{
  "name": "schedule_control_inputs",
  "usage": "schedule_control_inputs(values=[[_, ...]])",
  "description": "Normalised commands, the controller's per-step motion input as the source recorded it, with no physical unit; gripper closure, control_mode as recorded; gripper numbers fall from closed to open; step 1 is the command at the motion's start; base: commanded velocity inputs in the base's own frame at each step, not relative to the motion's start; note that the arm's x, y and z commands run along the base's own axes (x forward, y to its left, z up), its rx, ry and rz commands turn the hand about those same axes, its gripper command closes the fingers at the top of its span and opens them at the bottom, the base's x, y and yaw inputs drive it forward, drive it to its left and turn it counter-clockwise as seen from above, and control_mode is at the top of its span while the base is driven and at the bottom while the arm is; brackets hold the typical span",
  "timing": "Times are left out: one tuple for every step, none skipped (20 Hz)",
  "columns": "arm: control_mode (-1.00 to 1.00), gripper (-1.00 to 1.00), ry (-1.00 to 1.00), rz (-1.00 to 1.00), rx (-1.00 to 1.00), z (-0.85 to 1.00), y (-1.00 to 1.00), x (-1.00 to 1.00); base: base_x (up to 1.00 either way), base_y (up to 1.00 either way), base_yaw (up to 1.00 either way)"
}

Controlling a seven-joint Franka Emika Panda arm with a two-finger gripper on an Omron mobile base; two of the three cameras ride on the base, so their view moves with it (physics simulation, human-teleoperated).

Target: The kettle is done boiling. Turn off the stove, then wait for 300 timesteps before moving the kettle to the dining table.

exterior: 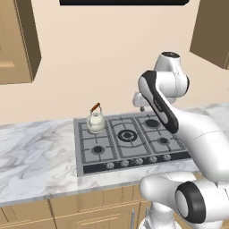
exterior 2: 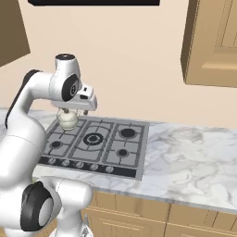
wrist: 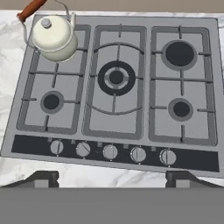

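The cream-white kettle (wrist: 52, 37) with its reddish-brown handle bar stands on the back-left burner of the grey steel stove (wrist: 131, 127). It also appears in the left base view as the kettle (exterior: 95, 121) and in the right base view as the kettle (exterior 2: 68, 120), half hidden behind the hand. A row of round knobs (wrist: 110, 152) runs along the stove's front strip. My gripper (wrist: 113, 178) hangs open high above the stove's front edge, looking down, with nothing between its fingers. The dining table is out of view.
White-and-grey marble counter (exterior: 36, 152) stretches left of the stove, and the counter (exterior 2: 190, 152) continues to its right. Wooden wall cabinets (exterior 2: 213, 41) hang above on both sides. A dark hood (exterior: 123, 2) sits over the stove.
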Motion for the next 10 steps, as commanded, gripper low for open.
schedule_control_inputs(values=[[-1.00,-1.00,0.00,0.15,0.00,-0.17,0.31,-0.08,0.00,0.00,0.00],[-1.00,-1.00,0.00,0.15,-0.03,-0.20,0.43,-0.08,0.00,0.00,0.00],[-1.00,-1.00,0.00,0.15,-0.02,-0.18,0.43,-0.06,0.00,0.00,0.00],[-1.00,-1.00,-0.02,0.17,-0.04,-0.19,0.36,-0.12,0.00,0.00,0.00],[-1.00,-1.00,-0.02,0.18,-0.05,-0.20,0.36,-0.13,0.00,0.00,0.00],[-1.00,-1.00,-0.03,0.17,-0.04,-0.20,0.33,-0.14,0.00,0.00,0.00],[-1.00,-1.00,-0.06,0.16,-0.04,-0.17,0.30,-0.24,0.00,0.00,0.00],[-1.00,-1.00,-0.06,0.15,-0.05,-0.17,0.32,-0.24,0.00,0.00,0.00],[-1.00,-1.00,-0.07,0.14,-0.05,-0.17,0.34,-0.26,0.00,0.00,0.00],[-1.00,-1.00,-0.09,0.13,-0.06,-0.14,0.35,-0.35,0.00,0.00,0.00]])
